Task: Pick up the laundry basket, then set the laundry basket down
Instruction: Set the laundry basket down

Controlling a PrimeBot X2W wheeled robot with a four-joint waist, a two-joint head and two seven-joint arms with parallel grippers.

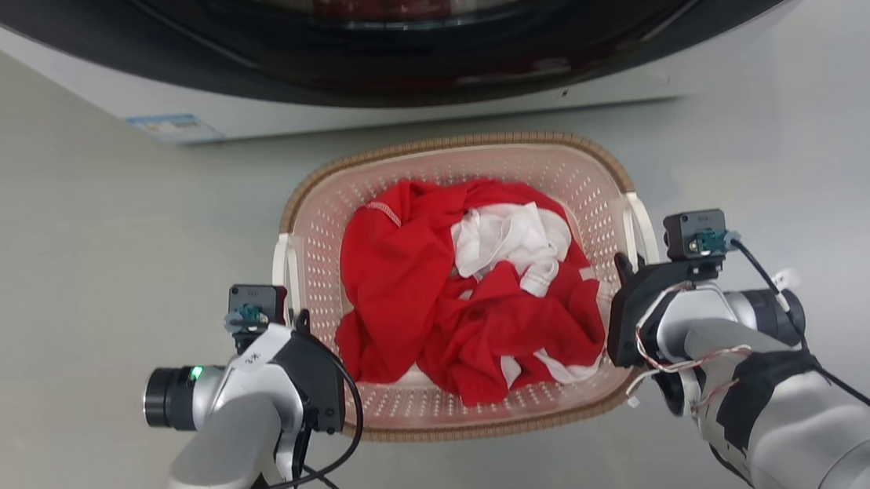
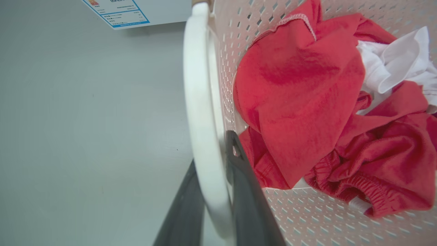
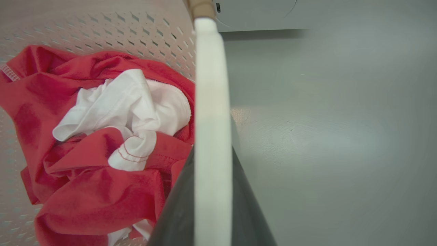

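The laundry basket point(image 1: 458, 145), cream with perforated walls and a brown woven-look rim, sits between my two arms in front of the washer. Red and white clothes point(image 1: 440, 299) fill it. My left gripper point(image 1: 301, 321) is at the basket's left white handle point(image 1: 282, 267). In the left wrist view, that gripper point(image 2: 211, 150) has a dark finger point(image 2: 245, 191) on each side of the handle point(image 2: 199, 102), pressed against it. My right gripper point(image 1: 624, 266) is at the right handle point(image 1: 643, 228). The right wrist view shows this gripper point(image 3: 212, 147) clamping the white handle point(image 3: 211, 85) the same way.
The washer point(image 1: 417, 41) with its dark round door stands right behind the basket, a blue label point(image 1: 174, 128) at its lower left corner. Bare grey floor point(image 1: 51, 270) spreads to both sides and in front.
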